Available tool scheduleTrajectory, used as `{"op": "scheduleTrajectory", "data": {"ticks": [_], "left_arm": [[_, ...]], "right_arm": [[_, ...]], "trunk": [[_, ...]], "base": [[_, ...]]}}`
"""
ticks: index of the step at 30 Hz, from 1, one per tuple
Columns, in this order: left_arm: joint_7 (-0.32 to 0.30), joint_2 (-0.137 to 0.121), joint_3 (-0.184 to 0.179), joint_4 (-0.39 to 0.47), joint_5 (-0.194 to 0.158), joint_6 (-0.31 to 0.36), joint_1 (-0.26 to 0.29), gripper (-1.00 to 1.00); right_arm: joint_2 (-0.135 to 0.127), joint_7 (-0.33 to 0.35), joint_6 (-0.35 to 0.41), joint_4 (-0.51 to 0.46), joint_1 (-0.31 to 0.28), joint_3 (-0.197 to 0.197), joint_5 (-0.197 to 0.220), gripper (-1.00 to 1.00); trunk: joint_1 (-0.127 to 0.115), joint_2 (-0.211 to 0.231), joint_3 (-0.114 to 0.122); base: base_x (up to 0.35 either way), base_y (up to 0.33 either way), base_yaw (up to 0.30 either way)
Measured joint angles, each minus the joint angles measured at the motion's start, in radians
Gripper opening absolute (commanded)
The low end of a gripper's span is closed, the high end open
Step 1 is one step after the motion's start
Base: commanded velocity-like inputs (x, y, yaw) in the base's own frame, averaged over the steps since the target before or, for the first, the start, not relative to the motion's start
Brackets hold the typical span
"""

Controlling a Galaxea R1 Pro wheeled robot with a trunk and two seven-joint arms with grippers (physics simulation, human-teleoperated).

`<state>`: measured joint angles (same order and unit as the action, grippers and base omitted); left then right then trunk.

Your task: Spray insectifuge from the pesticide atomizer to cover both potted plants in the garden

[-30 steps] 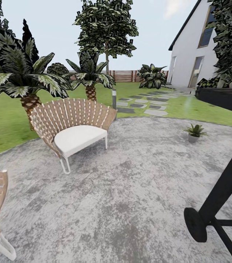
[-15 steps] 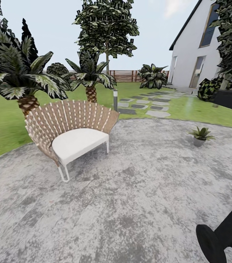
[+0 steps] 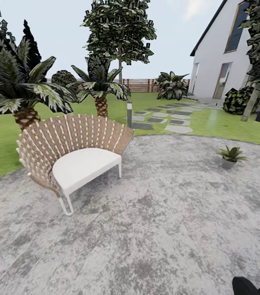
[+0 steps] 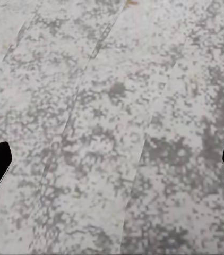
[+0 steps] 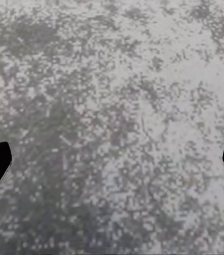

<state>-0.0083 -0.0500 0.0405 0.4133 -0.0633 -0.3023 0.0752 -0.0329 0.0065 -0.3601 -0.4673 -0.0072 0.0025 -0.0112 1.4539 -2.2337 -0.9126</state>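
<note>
Both grippers hang over mottled grey paving, the left gripper (image 4: 112,164) and right gripper (image 5: 112,164) each with black fingertips spread wide, gripping nothing. On the patio (image 3: 154,229) stands a fan-backed wicker chair (image 3: 70,153) (white cushion). Farther right, near the lawn edge, sits one spiky potted plant (image 3: 230,156); beyond, palms and a wooden fence (image 3: 140,85).

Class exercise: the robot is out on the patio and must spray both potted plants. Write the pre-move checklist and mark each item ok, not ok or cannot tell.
1. Spiky potted plant in sight on the patio: ok.
2. Second, broad-leaved potted plant located: not ok.
3. Pesticide atomizer located: not ok.
4. Left gripper open and empty: ok, fingertips wide apart over paving.
5. Right gripper open and empty: ok.
6. Wicker chair off the straight path to the spiky plant: ok, it stands well to the left.
</note>
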Motion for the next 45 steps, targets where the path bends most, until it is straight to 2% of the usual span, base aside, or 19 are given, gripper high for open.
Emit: {"op": "scheduleTrajectory", "data": {"ticks": [25, 45], "left_arm": [[0.000, 0.001, 0.000, 0.000, 0.000, 0.000, 0.000, 1.00], [0.000, 0.000, 0.000, 0.000, -0.001, 0.000, 0.000, 1.00]], "right_arm": [[-0.001, -0.001, 0.000, -0.001, 0.000, -0.001, 0.001, 1.00], [-0.001, -0.001, 0.001, -0.001, 0.000, -0.001, 0.000, 1.00]], "trunk": [[0.000, 0.000, 0.000], [0.000, 0.000, 0.000]], "base": [[0.338, 0.000, -0.005], [0.338, 0.000, -0.243]]}}
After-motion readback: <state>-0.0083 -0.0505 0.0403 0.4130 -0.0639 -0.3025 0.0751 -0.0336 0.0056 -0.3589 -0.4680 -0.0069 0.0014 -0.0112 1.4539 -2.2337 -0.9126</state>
